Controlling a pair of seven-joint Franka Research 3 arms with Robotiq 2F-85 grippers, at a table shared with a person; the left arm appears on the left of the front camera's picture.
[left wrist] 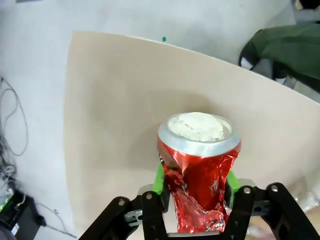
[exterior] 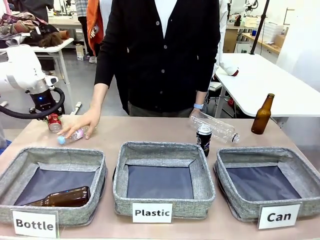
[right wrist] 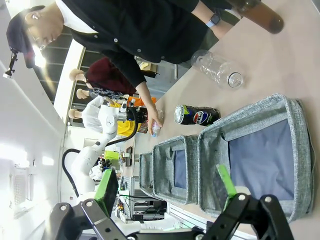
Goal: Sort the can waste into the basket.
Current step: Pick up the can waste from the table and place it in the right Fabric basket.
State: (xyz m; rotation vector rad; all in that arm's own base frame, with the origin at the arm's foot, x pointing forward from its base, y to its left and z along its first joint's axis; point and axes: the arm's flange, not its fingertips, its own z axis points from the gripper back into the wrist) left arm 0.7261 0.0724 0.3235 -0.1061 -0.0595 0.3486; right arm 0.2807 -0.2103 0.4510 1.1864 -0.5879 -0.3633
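The left tool (left wrist: 195, 182) is clamping its green pads (left wrist: 159, 176) onto the dented waist of the crushed red can (left wrist: 197, 165). The crumpled middle is probably giving a narrower hold. The can is lying on its side near the left corner of the bench (left wrist: 115, 125). The basket labelled "Can" (exterior: 300, 170) is sitting at the far right, well apart from it. The right tool (right wrist: 167, 187) is hanging wide, holding nothing, on that side, likely placed for the black can (exterior: 203, 138) standing just behind the baskets.

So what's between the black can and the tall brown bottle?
A clear plastic bottle lies there on its side; the front view shows it.
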